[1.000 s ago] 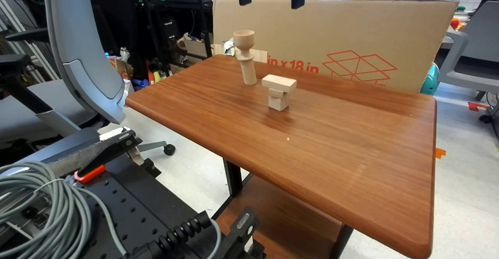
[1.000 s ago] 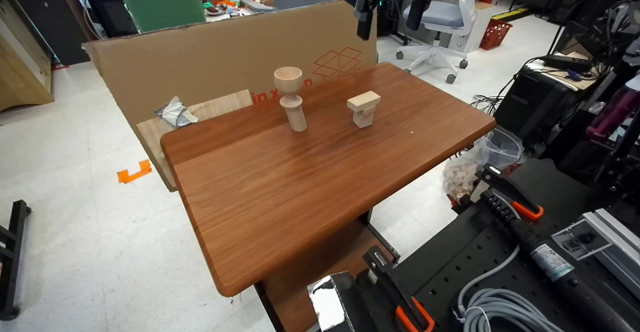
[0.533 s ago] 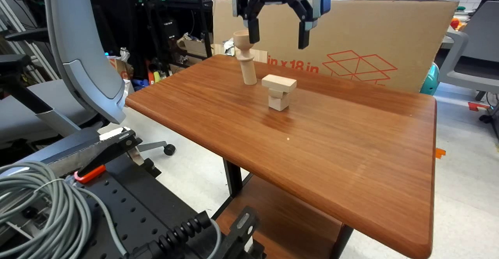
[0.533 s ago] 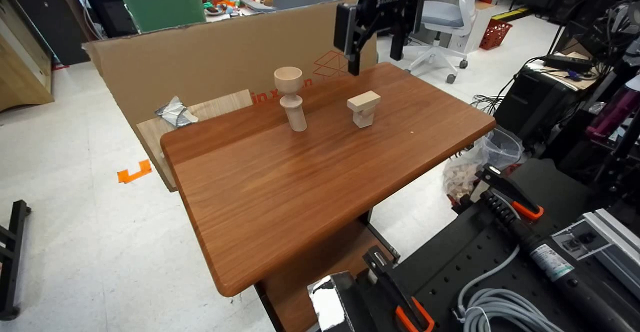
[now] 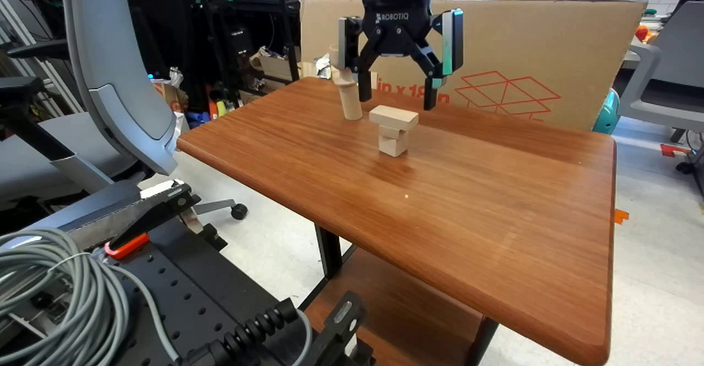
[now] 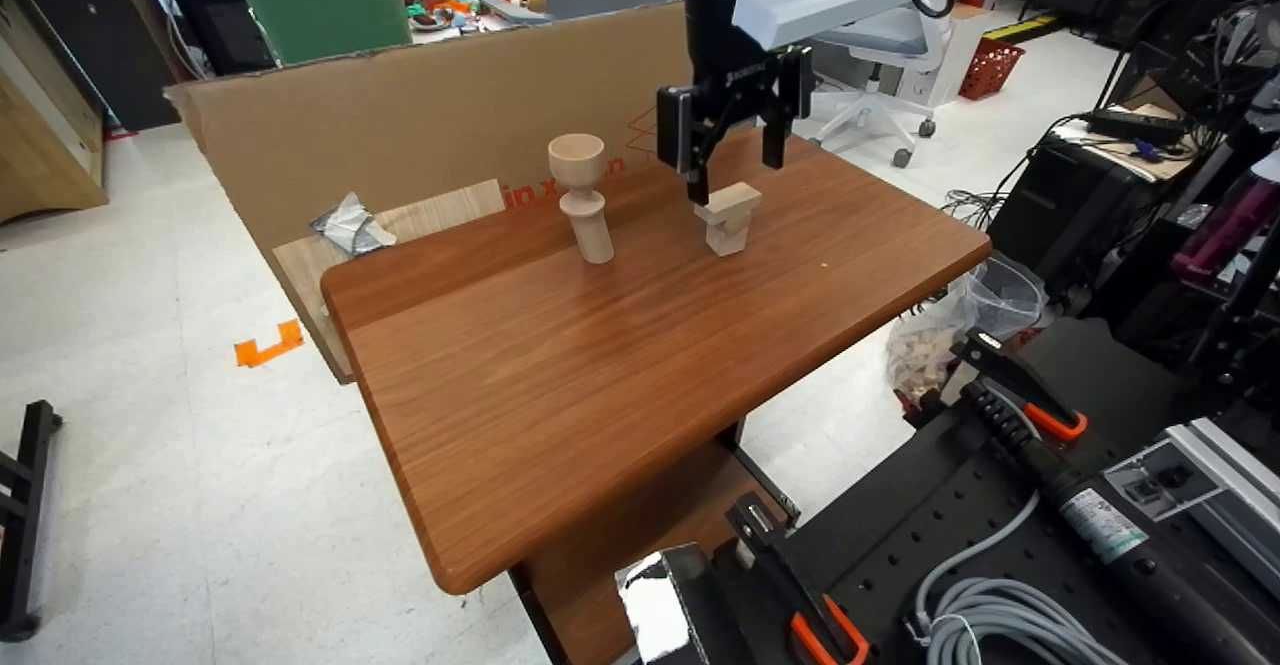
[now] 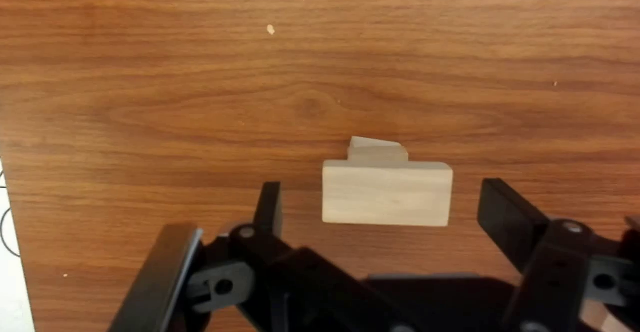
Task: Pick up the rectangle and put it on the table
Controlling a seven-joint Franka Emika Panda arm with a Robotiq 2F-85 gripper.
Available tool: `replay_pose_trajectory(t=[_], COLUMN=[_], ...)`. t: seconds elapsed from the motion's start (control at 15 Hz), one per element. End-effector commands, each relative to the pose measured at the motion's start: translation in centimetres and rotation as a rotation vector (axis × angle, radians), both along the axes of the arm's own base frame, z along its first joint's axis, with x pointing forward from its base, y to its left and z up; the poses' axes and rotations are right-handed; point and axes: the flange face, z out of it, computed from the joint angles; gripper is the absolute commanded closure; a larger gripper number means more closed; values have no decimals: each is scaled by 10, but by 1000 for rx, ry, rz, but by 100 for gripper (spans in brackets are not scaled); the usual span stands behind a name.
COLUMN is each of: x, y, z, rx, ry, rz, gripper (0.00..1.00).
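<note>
The rectangle, a flat pale wooden block (image 5: 394, 117), lies level on top of a small stack of smaller pale wooden pieces (image 5: 392, 143) standing on the reddish-brown table (image 5: 467, 206). It also shows in the other views (image 6: 735, 201) (image 7: 387, 194); the wrist view shows its top face, with the lower pieces partly hidden under it. My gripper (image 5: 397, 99) is open and empty, pointing down above the rectangle. In the wrist view the fingertips (image 7: 381, 187) stand wide apart, one on each side of the rectangle's short ends, touching neither.
A tall pale wooden goblet-shaped piece (image 6: 585, 220) stands on the table near the stack; the gripper partly covers it in an exterior view (image 5: 350, 102). A large cardboard sheet with red print (image 5: 522, 52) stands along the table's far edge. A black perforated cart (image 5: 187, 289) stands before the table.
The gripper has come down from the top of the picture to just above the rectangle, with its fingers open throughout. The blocks and the goblet-shaped piece have not moved.
</note>
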Motion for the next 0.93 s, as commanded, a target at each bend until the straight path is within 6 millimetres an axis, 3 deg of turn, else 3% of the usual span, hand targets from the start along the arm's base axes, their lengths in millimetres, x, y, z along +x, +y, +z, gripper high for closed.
replay_pose_trajectory(t=[0.0,0.87], x=[16,26], y=[4,8], z=[-1,-8], rx=[-14,-14], ry=[32,94], rz=[15,10], gripper=[0,0])
